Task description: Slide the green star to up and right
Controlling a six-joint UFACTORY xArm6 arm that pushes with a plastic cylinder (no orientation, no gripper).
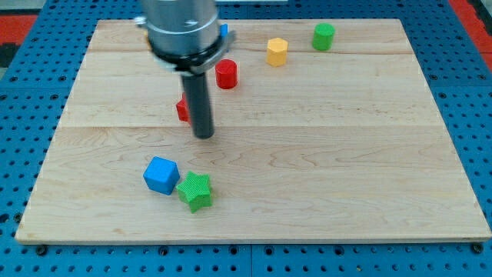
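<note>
Green star (195, 191) sits nearest the view's bottom on counter (346, 154), touching blue cube (161, 175) on its left. My tip (204, 136) low, apart from it toward the view's top. No pincer here, just rod. Reckon tip needs to get below-left of star first.

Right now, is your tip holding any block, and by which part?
Nothing is held. My tip stands apart from the green star, toward the view's top.

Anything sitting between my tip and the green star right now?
No: in the camera view, only bare board lies between my tip and the green star.
</note>
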